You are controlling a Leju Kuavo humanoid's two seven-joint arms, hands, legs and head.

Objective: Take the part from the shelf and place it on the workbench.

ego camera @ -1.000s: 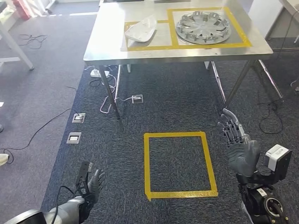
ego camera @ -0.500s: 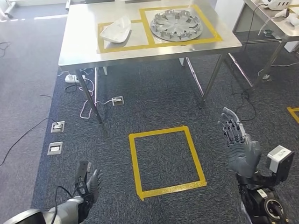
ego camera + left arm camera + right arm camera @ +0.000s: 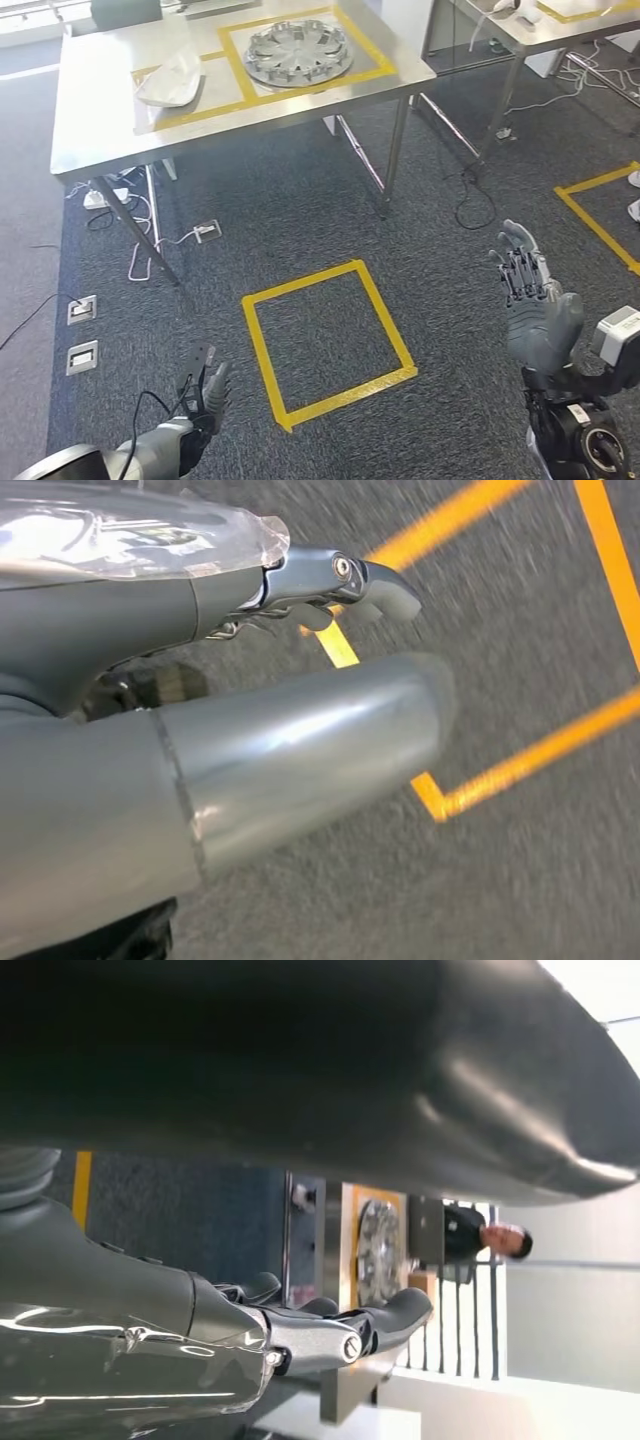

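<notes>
Wheel cover (image 3: 299,52), the silver part, lies flat inside a yellow-taped frame on the steel workbench (image 3: 98,110), well ahead of both our hands, beside a white part (image 3: 170,82). In our head view the right hand (image 3: 537,300) is raised, fingers spread and empty; the left hand (image 3: 205,395) hangs low, empty, fingers loosely apart, just beside a yellow tape square (image 3: 329,340) on dark carpet (image 3: 302,220).

Our left wrist view shows that hand (image 3: 226,740) above carpet and tape.

Beyond the right hand (image 3: 317,1335), our right wrist view shows the cover and a person (image 3: 483,1235).
</notes>
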